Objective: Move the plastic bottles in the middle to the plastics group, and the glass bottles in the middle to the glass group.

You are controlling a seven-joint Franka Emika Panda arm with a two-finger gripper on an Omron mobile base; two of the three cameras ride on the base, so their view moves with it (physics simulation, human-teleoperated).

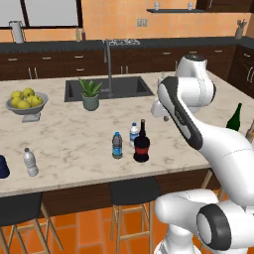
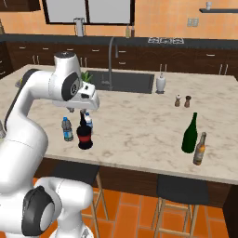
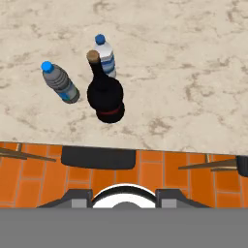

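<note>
The fingers themselves are hard to make out; the hand [image 2: 82, 103] hangs above the three middle bottles with nothing in it, and whether the fingers are spread or closed I cannot tell.

Nearest the front edge of the bench [image 1: 74, 139] stands the dark squat glass bottle [image 1: 141, 147], upright, red label low on its round body and a thin neck above. Just beside it on the left base view's left is the darker blue-capped bottle [image 1: 117, 146]; close behind it stands the clear blue-capped bottle [image 1: 134, 134]. In the hand view the glass bottle [image 3: 104, 92] partly overlaps the clear one [image 3: 106, 55], so I cannot tell whether the two touch.

Well apart toward the bench's left end stands the white-capped water bottle [image 1: 30, 162]. At the opposite end are the green bottle [image 2: 189, 133] and the brown bottle [image 2: 200, 149], just beside each other.

No bottle looks moved yet. The first grasp probably wants a straight descent, centred on one bottle's neck or upper body, with the fingers lined up so neither one knocks a neighbour. A straight lift should come before any travel sideways.
</note>
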